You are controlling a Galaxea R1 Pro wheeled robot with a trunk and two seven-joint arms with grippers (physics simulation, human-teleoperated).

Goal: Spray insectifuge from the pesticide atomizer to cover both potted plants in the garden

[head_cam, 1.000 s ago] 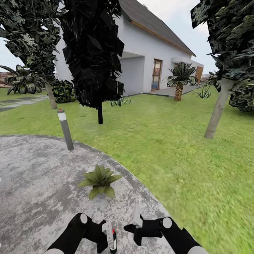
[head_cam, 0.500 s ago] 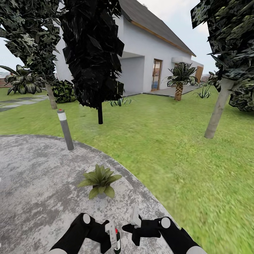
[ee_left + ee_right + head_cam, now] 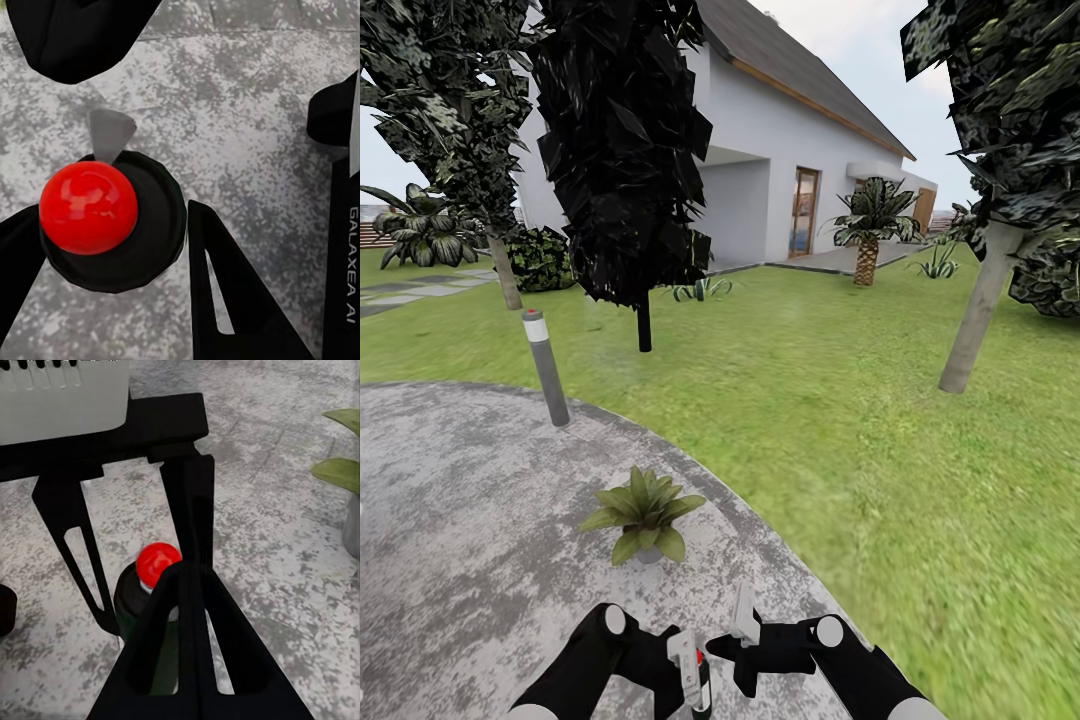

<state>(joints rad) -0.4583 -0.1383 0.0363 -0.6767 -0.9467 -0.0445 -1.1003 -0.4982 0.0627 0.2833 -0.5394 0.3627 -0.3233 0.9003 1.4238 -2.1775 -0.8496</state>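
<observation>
Plainly dark-green, red-knobbed pesticide atomizer (image 3: pixel 700 682)

Both arms low — pincers (image 3: pixel 690 670) (image 3: pixel 745 625) close together

L tool (image 3: pixel 690 672) w/ atomizer (image 3: pixel 702 683) shifted toward R tool (image 3: pixel 743 622).

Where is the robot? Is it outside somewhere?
Yes, it looks like a house's garden. There is a green lawn, a white house behind the trees, and a small potted plant on a grey paved circle.
</observation>
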